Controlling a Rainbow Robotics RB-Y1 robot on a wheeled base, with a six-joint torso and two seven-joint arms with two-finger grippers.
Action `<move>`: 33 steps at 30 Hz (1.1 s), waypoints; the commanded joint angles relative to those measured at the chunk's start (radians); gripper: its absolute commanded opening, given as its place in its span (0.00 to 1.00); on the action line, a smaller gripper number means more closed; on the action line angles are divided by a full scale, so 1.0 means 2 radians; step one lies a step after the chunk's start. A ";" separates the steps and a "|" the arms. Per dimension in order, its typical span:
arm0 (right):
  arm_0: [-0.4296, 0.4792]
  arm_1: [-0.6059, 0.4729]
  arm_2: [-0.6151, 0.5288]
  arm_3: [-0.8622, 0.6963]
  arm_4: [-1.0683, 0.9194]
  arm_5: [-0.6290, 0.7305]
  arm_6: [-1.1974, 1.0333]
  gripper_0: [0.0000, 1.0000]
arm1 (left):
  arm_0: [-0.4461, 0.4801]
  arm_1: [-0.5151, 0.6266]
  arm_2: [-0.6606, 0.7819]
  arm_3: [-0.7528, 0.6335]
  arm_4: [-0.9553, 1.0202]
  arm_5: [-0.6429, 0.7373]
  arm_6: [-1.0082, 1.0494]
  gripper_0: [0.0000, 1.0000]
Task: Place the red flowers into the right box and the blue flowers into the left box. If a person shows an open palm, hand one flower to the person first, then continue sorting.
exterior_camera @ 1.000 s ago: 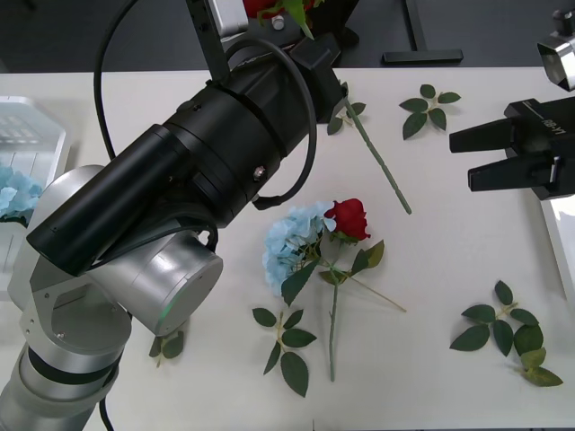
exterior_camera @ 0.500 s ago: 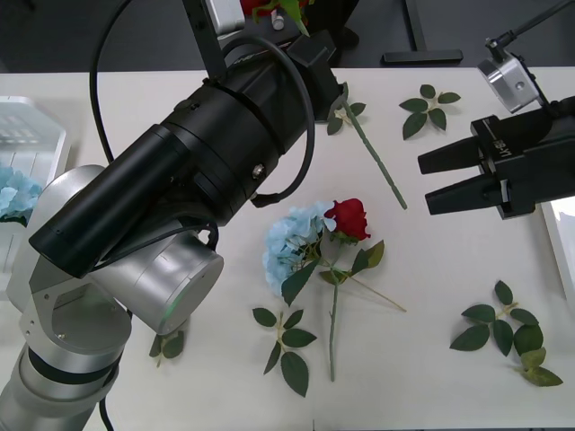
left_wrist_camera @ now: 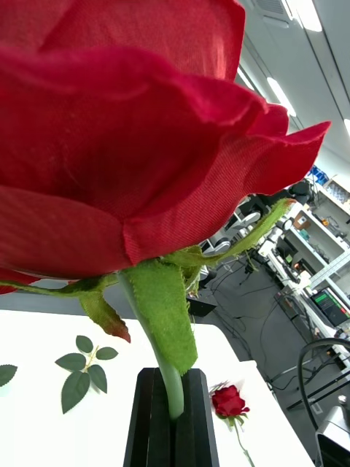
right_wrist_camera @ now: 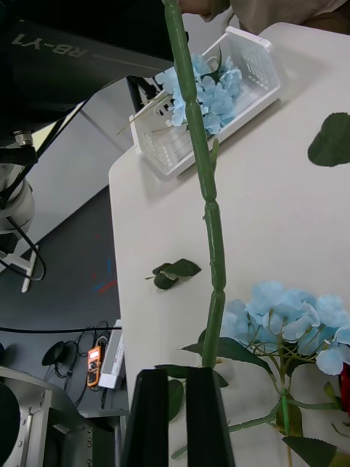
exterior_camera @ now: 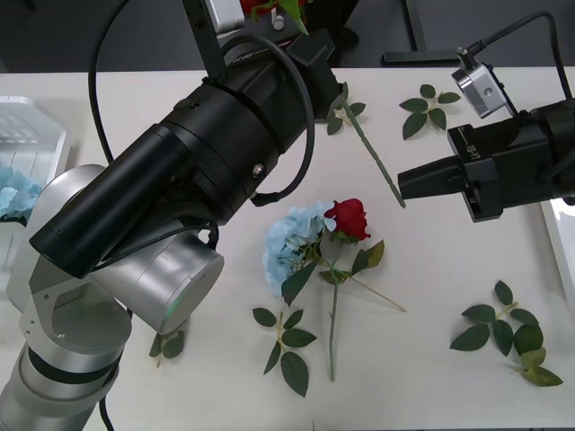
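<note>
Red, cloth-woven petals of a rose [left_wrist_camera: 124,131] swell above the left gripper [left_wrist_camera: 173,416], whose black fingers pinch its stem, raised over the table's far edge. The right gripper [right_wrist_camera: 182,416] closes beside that same ridged green stem [right_wrist_camera: 208,219]. Another rose [exterior_camera: 348,218] and fluffy blue cluster [exterior_camera: 292,242] lie mid-table.

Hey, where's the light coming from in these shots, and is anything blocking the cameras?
Left wrist view: bright ceiling strips behind; the red rose in the shut left gripper looms against the lens. Front view: the left arm hides much of the table; shadows are soft; the right gripper is nearly shut beside that rose's stem.
</note>
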 commanded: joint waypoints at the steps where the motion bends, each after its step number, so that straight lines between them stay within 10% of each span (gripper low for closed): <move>1: -0.011 0.008 0.002 -0.013 0.004 -0.003 -0.018 0.00 | -0.021 0.001 -0.009 -0.015 -0.006 -0.008 0.029 0.00; 16: -0.009 0.006 -0.003 -0.010 0.004 -0.004 -0.024 0.00 | -0.022 0.004 -0.009 -0.014 -0.008 -0.008 0.029 0.00; 19: -0.009 0.003 -0.005 -0.003 0.004 -0.004 -0.020 0.62 | -0.022 0.004 -0.009 -0.014 -0.008 -0.008 0.029 0.00; 22: -0.008 -0.004 -0.005 0.002 0.003 -0.004 -0.013 0.92 | -0.023 0.005 -0.009 -0.015 -0.008 -0.008 0.030 0.00; 33: -0.012 -0.009 0.006 0.007 -0.001 -0.044 0.008 1.00 | -0.023 0.005 -0.009 -0.014 -0.011 -0.008 0.030 0.00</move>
